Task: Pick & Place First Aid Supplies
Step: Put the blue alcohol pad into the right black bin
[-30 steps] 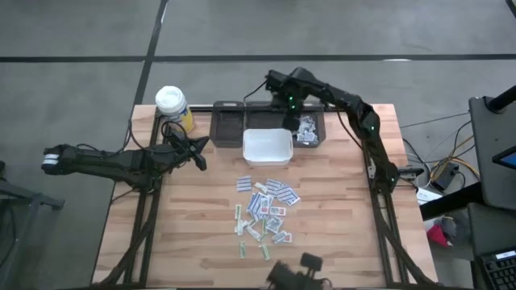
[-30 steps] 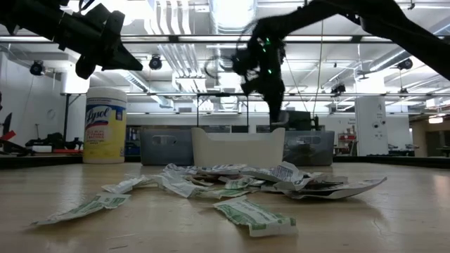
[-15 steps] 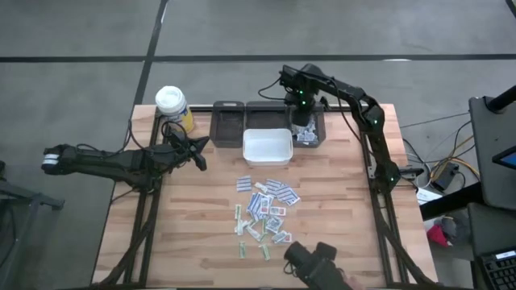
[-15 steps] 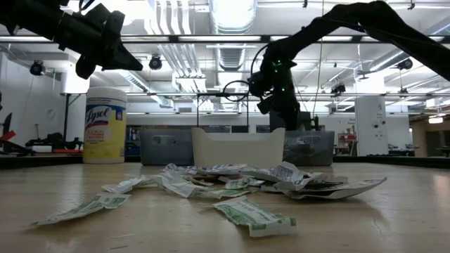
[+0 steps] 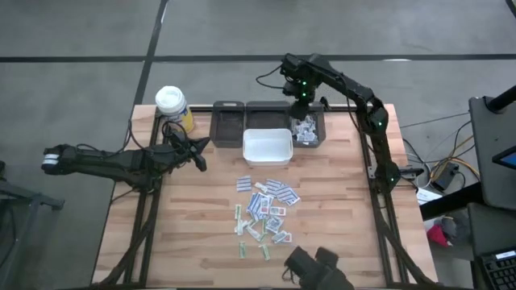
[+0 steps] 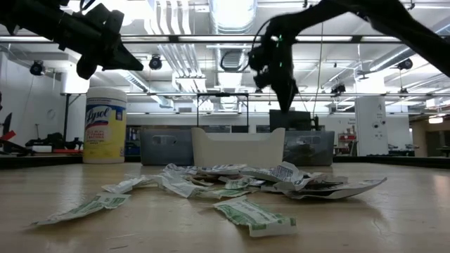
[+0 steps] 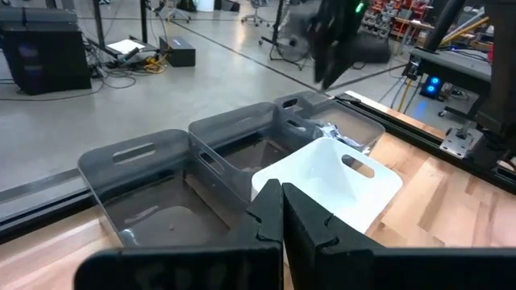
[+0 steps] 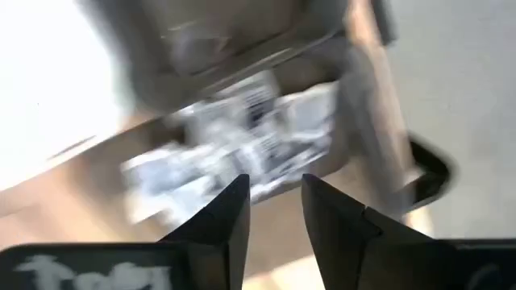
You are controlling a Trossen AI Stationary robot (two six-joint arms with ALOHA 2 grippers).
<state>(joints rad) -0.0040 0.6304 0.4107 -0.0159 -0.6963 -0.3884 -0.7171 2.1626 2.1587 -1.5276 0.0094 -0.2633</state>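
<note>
Above the far right bin [image 5: 307, 127], the right gripper [image 5: 301, 98] hung with its jaws apart and nothing between them; the right wrist view showed a gap between the 2 fingers and a heap of packets [image 8: 242, 149] in the bin below. That read as the end of a drop, with one more item delivered to the dark bin at the back of the worktop [image 5: 201, 225].

Most supplies [image 5: 264, 211] lay loose in a scatter near the worktop's middle, in front of the white tray [image 5: 268, 147]. The low view showed the same pile [image 6: 232, 186] spread flat on the wood, some pieces overlapping.

The left gripper [image 5: 193, 151] hovered over the worktop's left side near the yellow bottle [image 5: 172, 107], jaws together and empty, waiting.

By judgement, the task was partway through, since many packets were still out. The next move probably called for the right arm to swing back over the scatter, pick 1 packet at the edge of the pile, and come down with jaws apart. Thin, flat paper would likely be hard to pinch, and overlapping pieces could lift together.
</note>
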